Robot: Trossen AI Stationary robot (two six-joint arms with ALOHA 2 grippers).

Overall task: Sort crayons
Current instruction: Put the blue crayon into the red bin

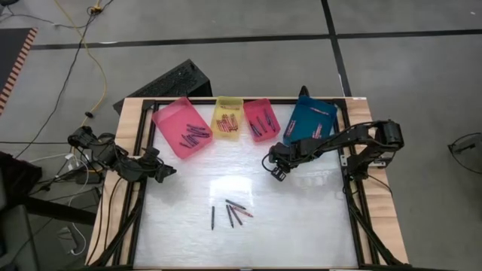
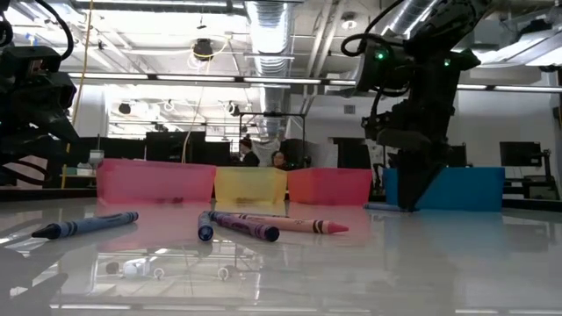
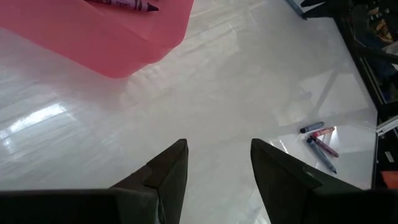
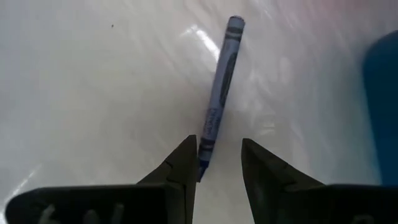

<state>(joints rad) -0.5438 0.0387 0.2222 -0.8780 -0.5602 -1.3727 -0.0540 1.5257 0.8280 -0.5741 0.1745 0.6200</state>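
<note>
Right wrist view shows what no other camera does: a blue crayon [image 4: 219, 93] lies on the white table [image 4: 93, 93], its near end between the tips of my right gripper [image 4: 219, 163], fingers apart and not yet clamped. I judge this the pick step; next I must close squarely on the crayon, then carry it to a tray that holds blue crayons. From the high view I see my left gripper [image 1: 167, 172] waiting open at the table's left edge, and a few loose crayons [image 1: 230, 213] near the front. Sorted ones sit in the pink tray [image 1: 179, 128], yellow tray [image 1: 227, 119] and red tray [image 1: 261, 120].
</note>
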